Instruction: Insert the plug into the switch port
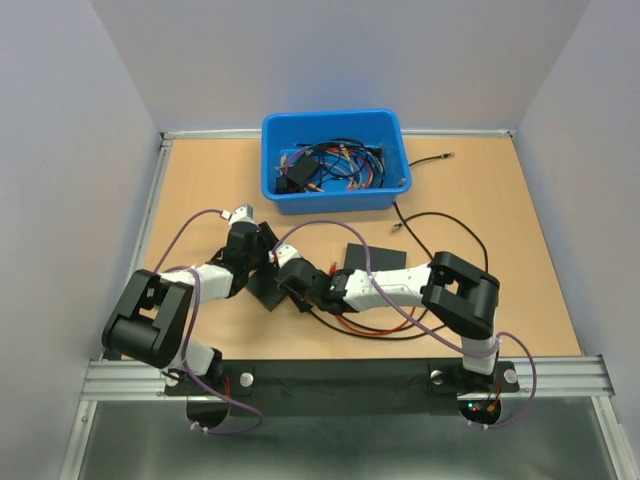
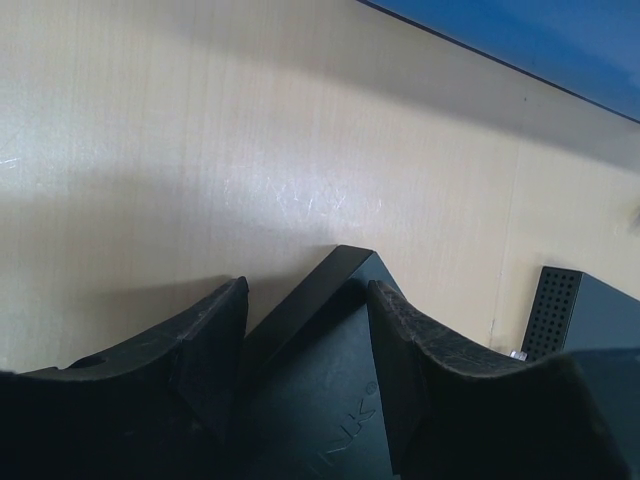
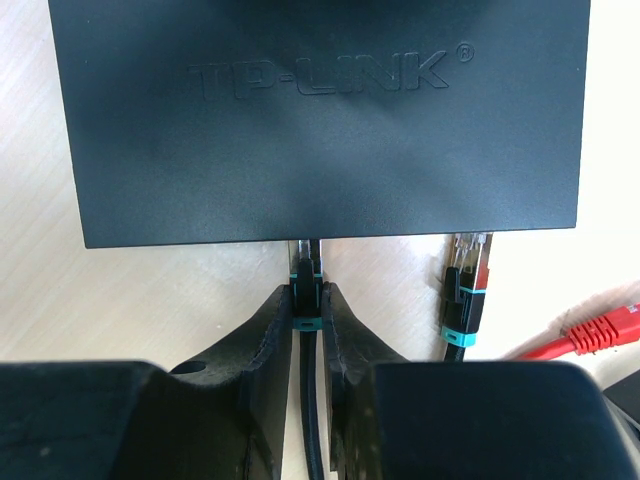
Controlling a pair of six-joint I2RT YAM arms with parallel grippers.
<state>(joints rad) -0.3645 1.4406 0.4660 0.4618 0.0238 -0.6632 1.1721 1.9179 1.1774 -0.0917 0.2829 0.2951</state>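
The right pincer (image 3: 307,305) is pinching a black plug (image 3: 305,272) with a teal band, jaws narrow around it. It is holding the plug's tip against the near edge of the switch (image 3: 320,120) at the centre of the right wrist view. Whether the tip is sitting inside a port is hard to tell. Just right of it, a second plug (image 3: 463,300) with a teal band is lying on the table (image 3: 150,300), its tip by the same edge. The red plug (image 3: 597,332) is lying free at the right edge of that frame, apart from the switch. The left pincer (image 2: 308,320) is closing on a corner of the switch from both sides, at the bottom of the left wrist view. A blue bin (image 1: 335,195) is sitting at the top centre of the overhead view.
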